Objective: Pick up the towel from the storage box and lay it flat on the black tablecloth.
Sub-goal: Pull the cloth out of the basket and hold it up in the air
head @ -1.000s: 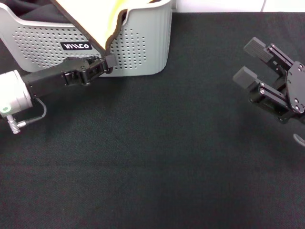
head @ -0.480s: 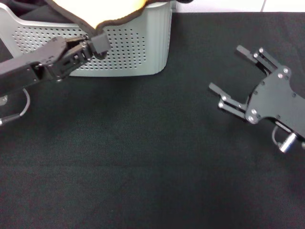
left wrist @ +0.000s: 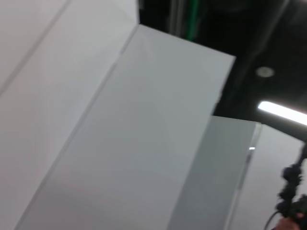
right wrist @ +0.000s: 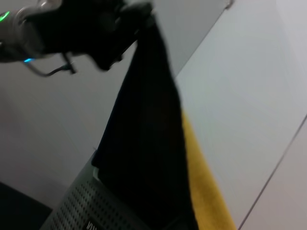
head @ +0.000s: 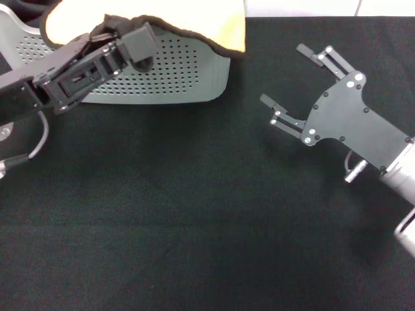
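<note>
The towel (head: 188,23) shows its yellow face with black edging, lifted and draped over the top of the storage box (head: 181,74). My left gripper (head: 133,44) is shut on the towel's dark edge in front of the box. In the right wrist view the towel (right wrist: 148,139) hangs from the left gripper (right wrist: 129,14) above the storage box (right wrist: 76,211), dark face and yellow strip both showing. My right gripper (head: 283,74) is open and holds nothing, above the black tablecloth (head: 194,214) to the right of the box, fingers pointing toward the towel.
The black tablecloth covers the whole table in front of and right of the box. The left arm's cable (head: 35,146) loops at the left edge. The left wrist view shows white walls and a ceiling light.
My left gripper has risen with the towel, whose yellow corner has swung right past the box's right corner. My right gripper has turned and moved left toward the box, staying open.
</note>
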Robot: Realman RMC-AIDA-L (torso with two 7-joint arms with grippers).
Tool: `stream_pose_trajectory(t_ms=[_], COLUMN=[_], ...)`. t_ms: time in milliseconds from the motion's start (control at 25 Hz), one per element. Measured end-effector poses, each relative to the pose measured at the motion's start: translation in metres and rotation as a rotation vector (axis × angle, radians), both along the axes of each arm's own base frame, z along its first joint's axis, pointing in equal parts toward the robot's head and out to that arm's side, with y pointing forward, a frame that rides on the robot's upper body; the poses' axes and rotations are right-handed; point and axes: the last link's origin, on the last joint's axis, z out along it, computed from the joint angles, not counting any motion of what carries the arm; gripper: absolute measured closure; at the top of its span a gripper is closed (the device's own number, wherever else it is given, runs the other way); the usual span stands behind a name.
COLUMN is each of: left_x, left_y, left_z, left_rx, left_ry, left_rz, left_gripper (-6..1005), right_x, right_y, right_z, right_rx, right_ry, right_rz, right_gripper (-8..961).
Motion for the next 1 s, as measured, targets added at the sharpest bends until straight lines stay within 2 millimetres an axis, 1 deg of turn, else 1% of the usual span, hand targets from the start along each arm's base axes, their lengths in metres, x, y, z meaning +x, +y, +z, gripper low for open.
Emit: stream_pose_trajectory(t_ms=[80, 280, 560, 680, 760, 880, 1000], left_x=[0.006, 0.013, 0.027, 0.037, 0.047, 0.063, 0.071], left_y=[-0.001, -0.001, -0.004, -0.007, -0.012, -0.018, -0.021], left_z=[0.0, 0.002, -0.001, -0.002, -0.002, 0.001, 0.006], left_rx=[-0.008, -0.019, -0.038, -0.047, -0.056, -0.06, -0.056], left_ry=[-0.022, -0.027, -0.089, -0.118, -0.141, -0.188, -0.223], left_rz=[-0.023, -0.05, -0.103, -0.147, -0.201, -0.28, -0.317], left_gripper=[952, 953, 955, 956, 956, 957, 957], right_x=[-0.002, -0.011, -0.024, -0.03, -0.033, -0.035, -0.036], right_y=[0.0, 0.006, 0.007, 0.003, -0.002, -0.008, -0.013], right_z=[-0.005, -0.012, -0.02, -0.027, -0.031, -0.036, -0.038], right_rx=[0.021, 0.082, 0.067, 0.036, 0.016, -0.007, -0.018], right_ry=[-0.018, -0.063, -0.078, -0.087, -0.09, -0.094, -0.09], right_rz=[0.001, 0.012, 0.055, 0.088, 0.107, 0.124, 0.133], right_gripper=[174, 174, 175, 175, 175, 175, 175])
